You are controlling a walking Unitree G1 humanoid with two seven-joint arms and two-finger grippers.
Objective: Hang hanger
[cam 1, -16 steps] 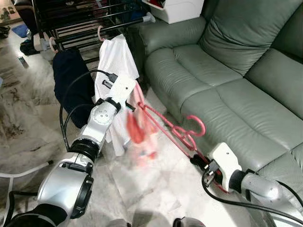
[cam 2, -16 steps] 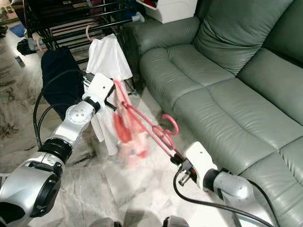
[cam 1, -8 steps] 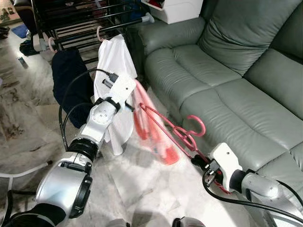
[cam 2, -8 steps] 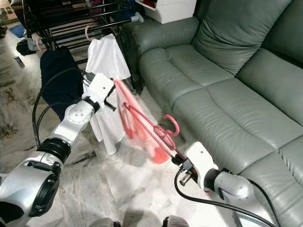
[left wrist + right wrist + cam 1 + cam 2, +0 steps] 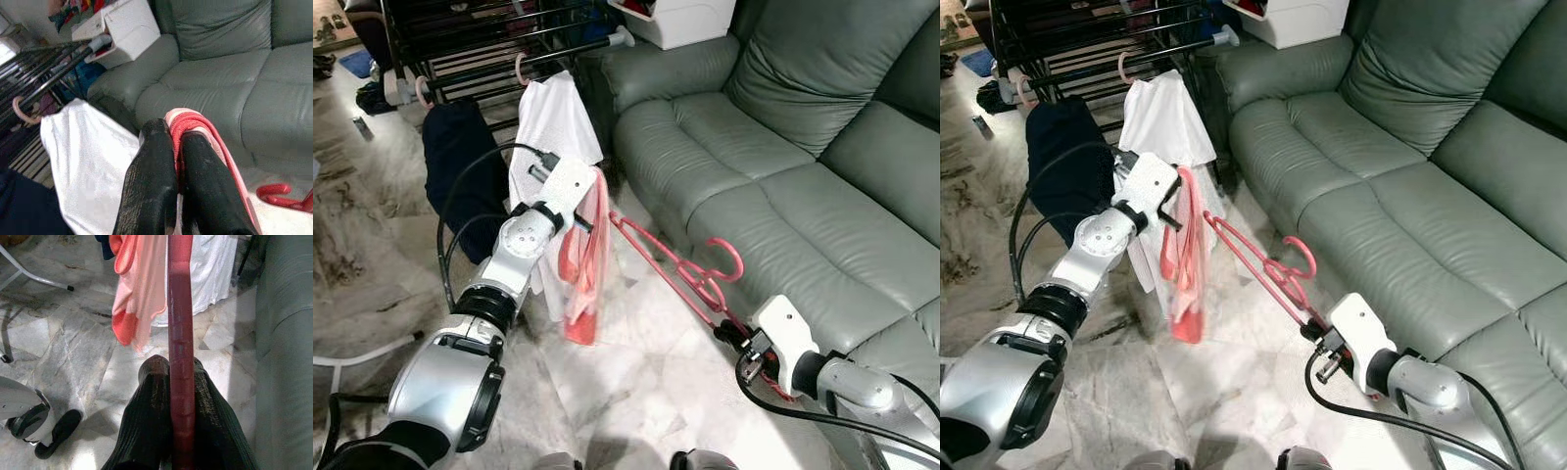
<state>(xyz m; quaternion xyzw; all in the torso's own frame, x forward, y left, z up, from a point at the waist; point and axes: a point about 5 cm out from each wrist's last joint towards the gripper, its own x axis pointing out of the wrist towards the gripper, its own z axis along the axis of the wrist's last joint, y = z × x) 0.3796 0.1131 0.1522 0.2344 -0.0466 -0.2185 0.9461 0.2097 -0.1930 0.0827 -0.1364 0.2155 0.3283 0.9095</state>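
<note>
We see a glossy red plastic hanger (image 5: pixel 680 272) and a coral-pink cloth garment (image 5: pixel 582 269) with a deeper orange-red lower edge. Beside it hang a plain white shirt (image 5: pixel 548 122) and a dark navy garment (image 5: pixel 460 166). The leather sofa (image 5: pixel 783 166) is grey-green, the marble floor (image 5: pixel 636 382) cream with brown veining, the rack (image 5: pixel 480 39) black.

The robot's left arm reaches forward and up from the lower left, its silver elbow joint bent and black cables looping beside it. The left gripper (image 5: pixel 173 161) has both black fingers pressed together, pinching pink fabric (image 5: pixel 582 264). The right arm extends in from the lower right, held low. The right gripper (image 5: pixel 178 382) is clamped around one end of a red hanger (image 5: pixel 680 269), one finger on each side of the bar.
</note>
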